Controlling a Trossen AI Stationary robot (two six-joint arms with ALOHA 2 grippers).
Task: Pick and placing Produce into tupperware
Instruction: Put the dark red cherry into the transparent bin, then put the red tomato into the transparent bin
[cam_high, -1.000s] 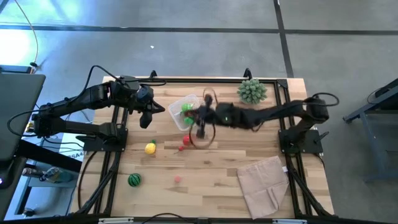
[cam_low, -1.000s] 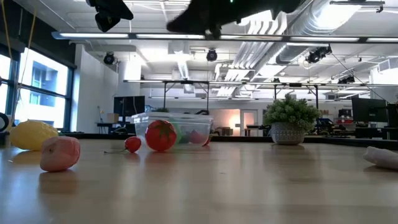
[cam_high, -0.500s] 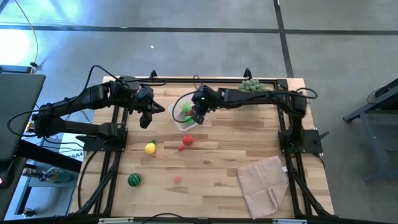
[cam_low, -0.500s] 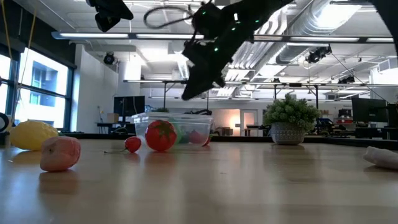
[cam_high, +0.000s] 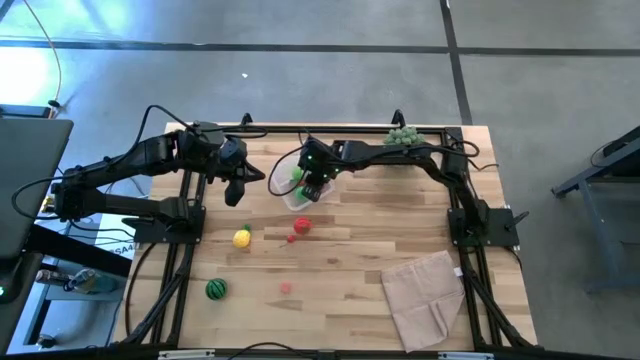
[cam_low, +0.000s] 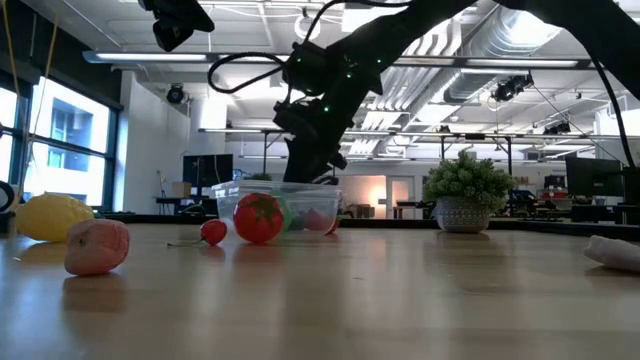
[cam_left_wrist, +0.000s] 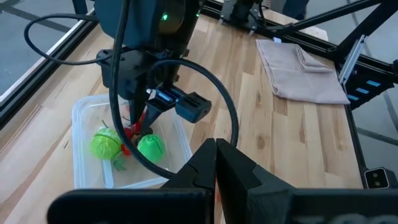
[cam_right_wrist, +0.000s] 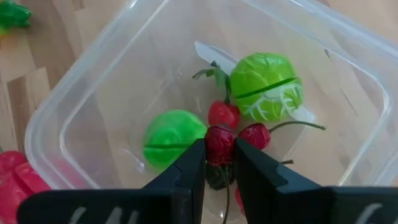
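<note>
Over the clear tub (cam_high: 300, 180) near the far edge of the table (cam_high: 350, 270), the high view showed the right gripper (cam_high: 316, 187) reaching down from above, while the left gripper (cam_high: 238, 188) hung beside the tub on the other side, not touching it. On the open wood nearer the front lay a yellow pineapple (cam_high: 242, 238), a red tomato (cam_high: 302, 226), a striped melon ball (cam_high: 215, 289) and a pink fruit (cam_high: 287, 288), all well apart, with a beige cloth (cam_high: 425, 290) at the front corner and a spiky plant (cam_high: 404, 137) at the back edge. In the low view the right gripper (cam_low: 305, 170) sat just above the tub's rim (cam_low: 278, 188), with the tomato (cam_low: 258, 218) in front of the tub and wide bare table beyond. In the left wrist view the left gripper (cam_left_wrist: 216, 146) had its fingers pressed together with nothing between them, and the tub (cam_left_wrist: 84, 112) held two green rounds (cam_left_wrist: 151, 148). In the right wrist view the right gripper (cam_right_wrist: 219, 155) had its fingers (cam_right_wrist: 190, 165) nearly together, pinching a small red berry (cam_right_wrist: 219, 144) low inside the tub (cam_right_wrist: 74, 106), beside a bright green round (cam_right_wrist: 173, 134), a pale green round (cam_right_wrist: 266, 86) and more red berries (cam_right_wrist: 224, 114).
</note>
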